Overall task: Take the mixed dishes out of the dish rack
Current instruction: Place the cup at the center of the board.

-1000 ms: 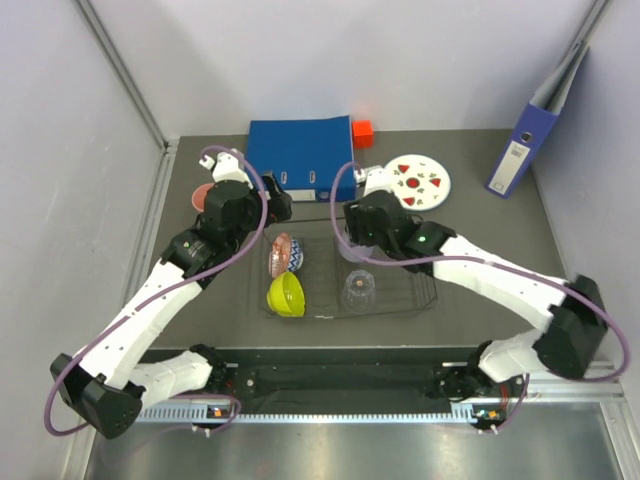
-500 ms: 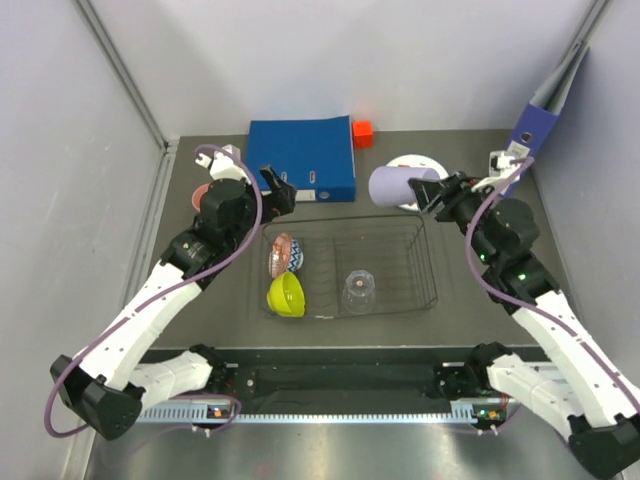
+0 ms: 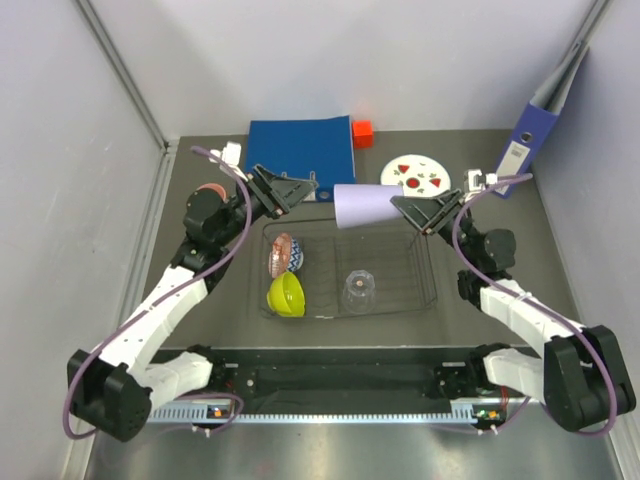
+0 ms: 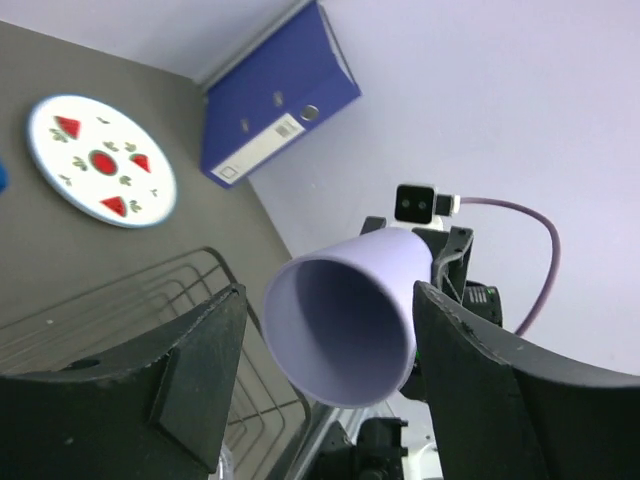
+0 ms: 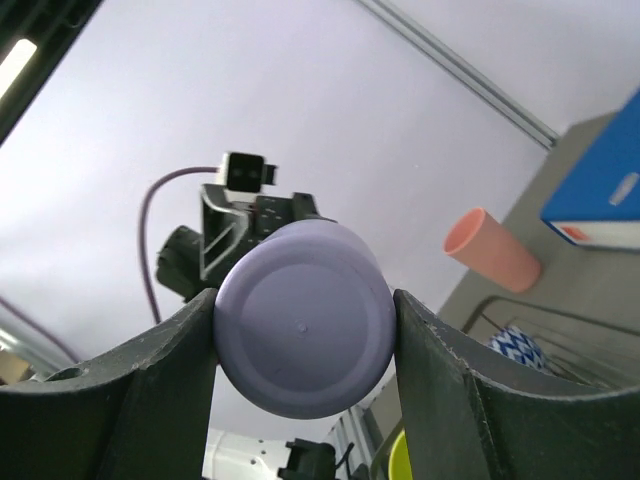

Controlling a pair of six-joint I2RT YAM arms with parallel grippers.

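Salmon-pink cup (image 3: 207, 189): on the table at the far left, outside the rack, partly hidden by the left arm.
Left gripper (image 3: 300, 192): spread wide and grasping nothing, facing the lilac cup's open mouth.
Dish rack (image 3: 425, 275): mid-table. It holds the patterned bowl (image 3: 285, 253) and lime-yellow bowl (image 3: 286, 294) at its left end, and the clear tumbler (image 3: 358, 290) near the middle.
Lilac cup (image 3: 365, 205): sideways in the air over the rack's far edge, between the grippers.
Right gripper (image 3: 408, 213): clamped on the lilac cup's base.
Plate (image 3: 417, 177): flat on the table, beyond the rack's far right corner.
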